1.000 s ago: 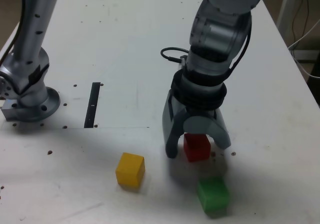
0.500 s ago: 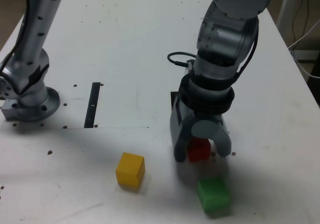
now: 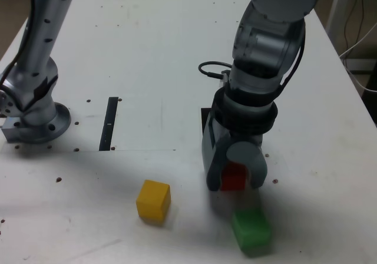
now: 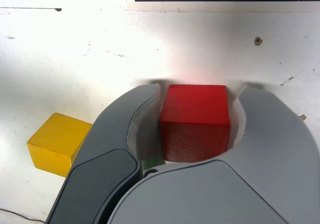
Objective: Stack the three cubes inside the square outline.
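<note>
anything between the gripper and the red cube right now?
Nothing visible. The gripper has its jaws on either side of the red cube, with no other object in the gap. The yellow cube and green cube sit apart on the table, clear of the jaws.

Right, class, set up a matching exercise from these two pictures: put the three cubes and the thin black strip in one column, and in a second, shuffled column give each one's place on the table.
Column 1
1. red cube
2. yellow cube
3. green cube
4. thin black strip

Column 2
A. lying flat near the arm's base, at the exterior view's left
B. between the two fingers of the gripper
C. alone on the table, nearest the exterior view's bottom edge
D. alone on the table, to the exterior view's left of the gripper

Pairs: 1-B, 2-D, 3-C, 4-A
</note>
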